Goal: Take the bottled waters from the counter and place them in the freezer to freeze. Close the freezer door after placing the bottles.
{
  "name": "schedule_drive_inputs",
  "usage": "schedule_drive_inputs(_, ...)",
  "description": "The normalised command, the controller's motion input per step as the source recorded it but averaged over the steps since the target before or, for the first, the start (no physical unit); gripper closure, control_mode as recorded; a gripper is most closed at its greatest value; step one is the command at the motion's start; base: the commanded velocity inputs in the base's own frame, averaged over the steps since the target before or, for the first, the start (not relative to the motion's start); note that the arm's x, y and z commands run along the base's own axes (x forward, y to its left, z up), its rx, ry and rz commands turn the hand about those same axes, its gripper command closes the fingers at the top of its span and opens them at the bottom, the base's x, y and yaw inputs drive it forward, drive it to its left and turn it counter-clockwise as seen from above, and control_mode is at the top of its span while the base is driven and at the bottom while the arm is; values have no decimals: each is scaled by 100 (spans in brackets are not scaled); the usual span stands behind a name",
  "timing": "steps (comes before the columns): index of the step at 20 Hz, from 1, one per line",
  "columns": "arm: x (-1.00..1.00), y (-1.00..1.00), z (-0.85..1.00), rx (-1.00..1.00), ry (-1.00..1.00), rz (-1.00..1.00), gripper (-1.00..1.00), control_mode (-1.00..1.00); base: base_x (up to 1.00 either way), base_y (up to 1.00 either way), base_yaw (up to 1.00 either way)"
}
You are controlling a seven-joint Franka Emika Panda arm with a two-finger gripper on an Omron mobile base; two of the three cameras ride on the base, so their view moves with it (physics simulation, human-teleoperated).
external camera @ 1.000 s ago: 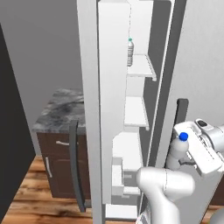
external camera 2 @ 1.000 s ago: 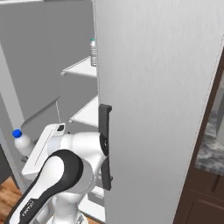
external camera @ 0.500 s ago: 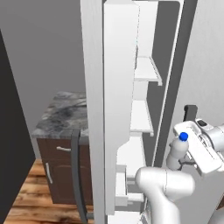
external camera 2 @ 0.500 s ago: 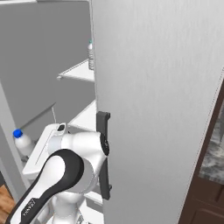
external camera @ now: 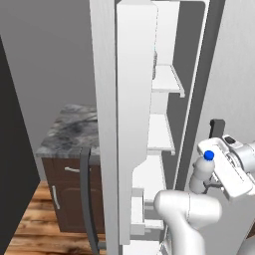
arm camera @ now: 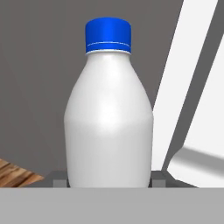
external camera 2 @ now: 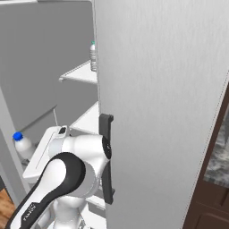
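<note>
On an upper freezer (external camera: 167,107) shelf stands the teal-capped bottle (external camera 2: 93,57), done; tool (external camera: 211,180) pinches the blue-capped bottle (external camera: 201,172) just outside; placing and closing freezer door (external camera: 127,124) remain.

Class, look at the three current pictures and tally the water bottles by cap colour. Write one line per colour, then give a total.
Blue-capped bottle: 1, held in the gripper
Teal-capped bottle: 1, standing on a freezer shelf
Total: 2 bottles
</note>
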Motion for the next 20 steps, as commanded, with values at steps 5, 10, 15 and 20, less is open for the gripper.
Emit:
schedule_drive_inputs(5, 1, 2, 0, 0, 0, 0, 100, -100, 11, 11, 0)
schedule_drive_inputs(10, 1, 6, -2, 0, 0, -12, 100, -100, 0, 0, 0)
schedule_drive_inputs(15, 6, 21, -16, 0, 0, -39, 100, -100, 0, 0, 0)
schedule_drive_inputs(20, 0, 22, -26, 5, 0, -65, 100, -100, 0, 0, 0)
